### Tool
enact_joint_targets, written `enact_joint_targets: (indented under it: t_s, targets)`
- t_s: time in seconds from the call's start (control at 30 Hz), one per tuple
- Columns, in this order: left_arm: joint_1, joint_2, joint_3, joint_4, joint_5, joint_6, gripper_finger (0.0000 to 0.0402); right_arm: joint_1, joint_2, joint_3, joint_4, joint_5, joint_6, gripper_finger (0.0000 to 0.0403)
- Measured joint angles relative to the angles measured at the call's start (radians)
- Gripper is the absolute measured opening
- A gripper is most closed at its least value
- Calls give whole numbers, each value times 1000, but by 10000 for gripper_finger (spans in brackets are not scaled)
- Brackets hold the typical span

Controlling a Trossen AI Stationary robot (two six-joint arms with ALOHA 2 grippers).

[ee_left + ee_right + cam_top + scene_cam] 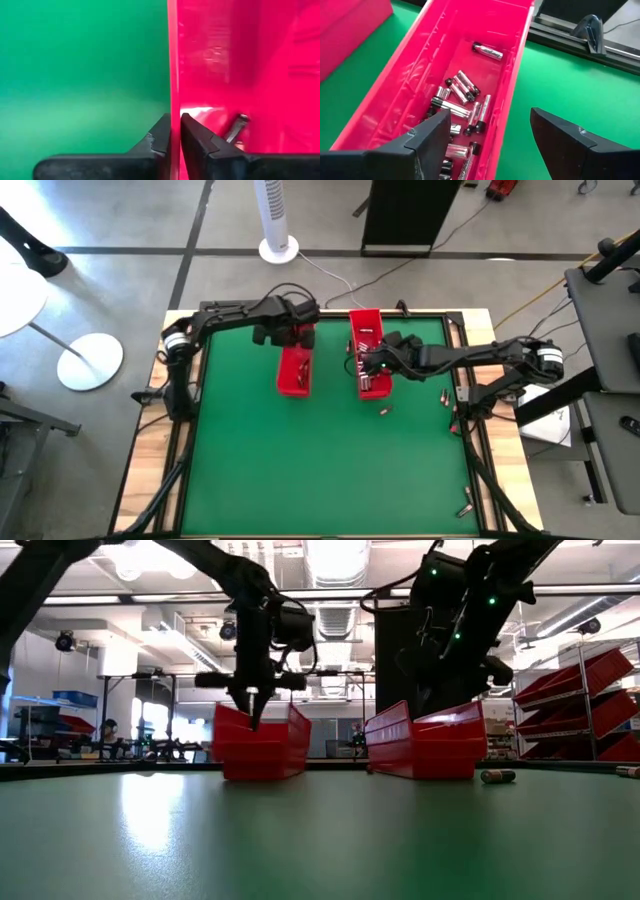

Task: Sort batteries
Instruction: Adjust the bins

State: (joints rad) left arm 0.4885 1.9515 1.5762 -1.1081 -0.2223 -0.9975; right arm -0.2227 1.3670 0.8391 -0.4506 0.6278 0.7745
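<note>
The left hand is pinched shut on the side wall of the left tray, one finger outside over the green worktop and one inside. That looks like a hold to steady or shift the tray. To do it well, keep the pinch low on the wall and move slowly, so the thin plastic does not flex and the tray does not tip. One battery lies inside, just beside the inner finger.

The right hand stands wide open over the right tray, holding nothing, its fingers straddling the tray's near wall. A heap of batteries lies on that tray's floor, most bunched together and one apart toward the far end. I judge a drop has just been made or a pick is about to begin. For a pick, come straight down on a battery at the edge of the heap, jaws across its length, clear of the wall.

More batteries lie loose on the worktop: one near the right tray, a couple toward the right edge, and a few at the near right corner.

From above, both arms cover much of the trays, so the left tray's full contents cannot be made out. Battery types and sizes are too small to tell apart, and the sorting rule is not evident
</note>
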Motion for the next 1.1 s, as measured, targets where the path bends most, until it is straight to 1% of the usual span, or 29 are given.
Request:
enact_joint_targets:
  t_s: [0.07,0.17,0.33,0.43,0.6,0.77,0.93,1.1]
  targets:
    - [4,-30,-55,84,44,-29,25,-5,-2,0,1,0,-7,272]
    - [10,-71,-113,139,80,-55,34,-6,-6,0,25,1,-26,284]
    - [21,-116,-155,103,61,-85,47,-17,-5,0,67,0,-68,300]
    - [21,-144,-157,114,55,-90,57,-55,8,1,102,-5,-86,305]
    - [22,-181,-101,120,44,-2,76,-142,45,1,110,-52,-76,300]
    - [22,-257,-51,123,-60,165,97,-210,87,1,138,-54,-49,285]
    - [23,-360,-80,126,-115,241,111,-279,123,1,150,-56,-33,274]
    - [20,-466,-155,194,-133,353,113,-297,120,2,69,-35,-16,270]
